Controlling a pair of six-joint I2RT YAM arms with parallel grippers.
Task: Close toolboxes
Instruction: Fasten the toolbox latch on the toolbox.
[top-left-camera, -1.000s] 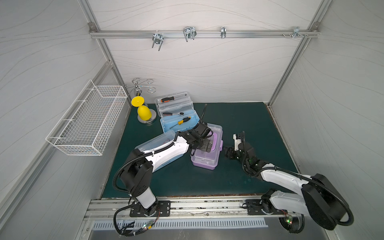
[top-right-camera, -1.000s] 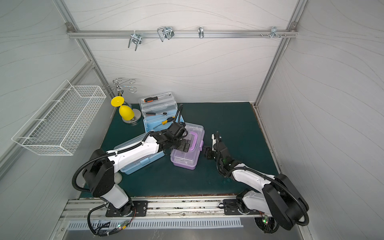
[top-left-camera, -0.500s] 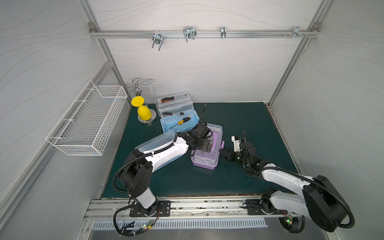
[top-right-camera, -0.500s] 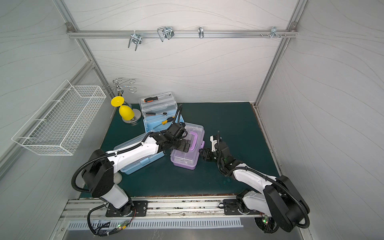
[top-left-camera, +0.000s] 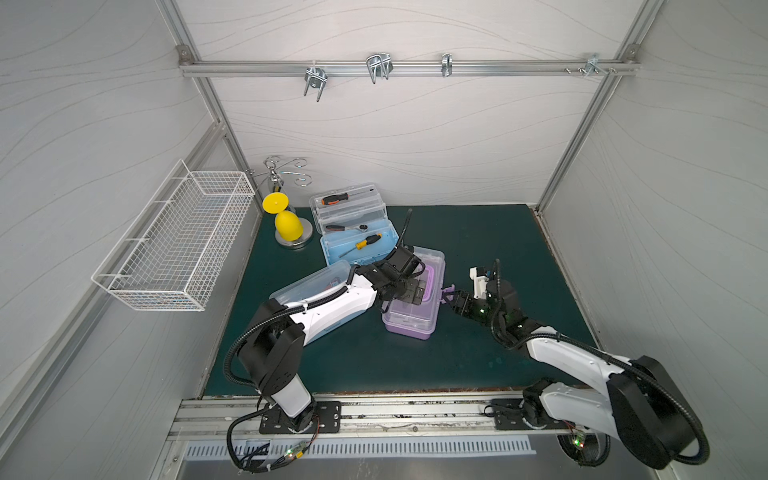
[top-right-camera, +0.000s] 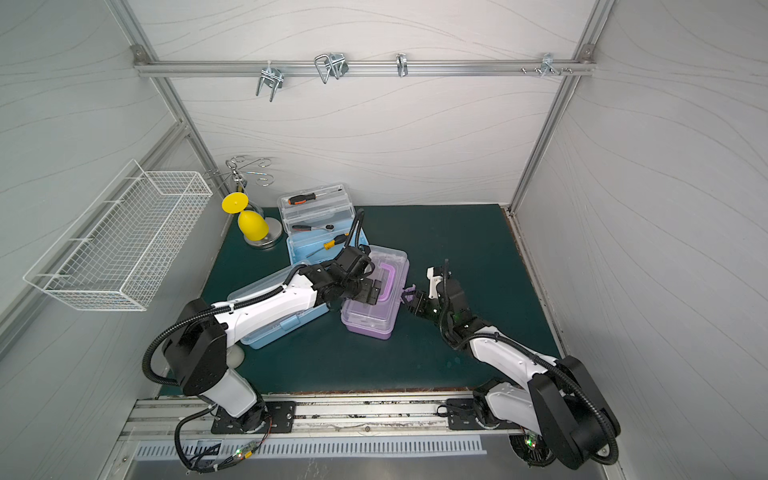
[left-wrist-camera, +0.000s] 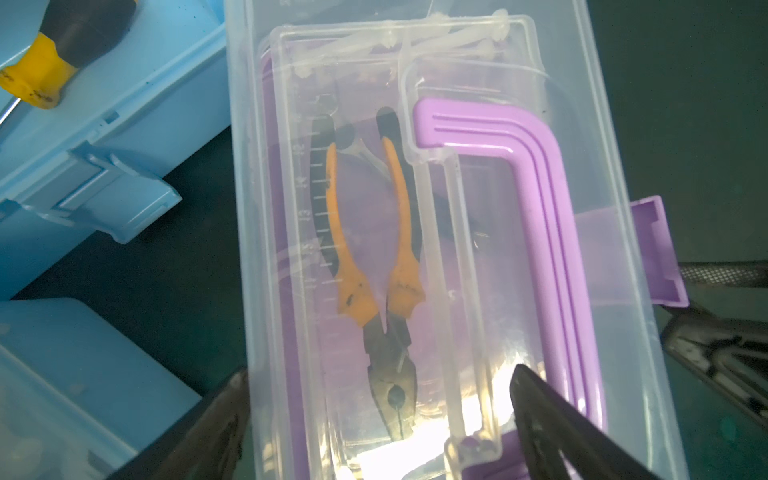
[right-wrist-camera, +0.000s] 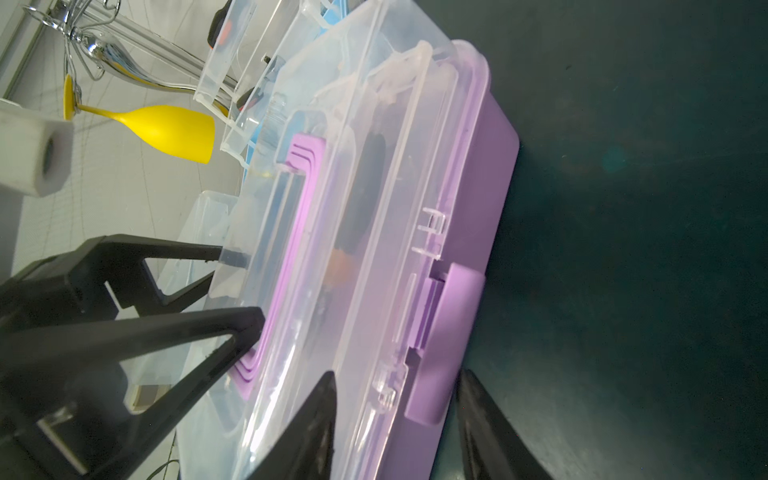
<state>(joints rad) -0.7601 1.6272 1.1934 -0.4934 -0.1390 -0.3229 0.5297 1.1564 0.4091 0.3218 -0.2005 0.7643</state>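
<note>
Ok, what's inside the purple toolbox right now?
Through the clear lid of the purple toolbox: orange-handled pliers lying in the clear tray. Anything beneath that tray, in the purple base, is covered; can't tell.

The table (top-left-camera: 478, 232) is topped with a dark green mat. Three cases lie directly on it. A purple-based plastic toolbox with a clear lid (top-left-camera: 407, 330) sits near the middle. An open light-blue plastic toolbox (top-left-camera: 376, 253) lies just behind it, toward the back wall. A second light-blue toolbox with a clear lid (top-left-camera: 307, 280) lies to the left. A round metal stand base (top-left-camera: 305, 239) rests in the back left corner.
</note>
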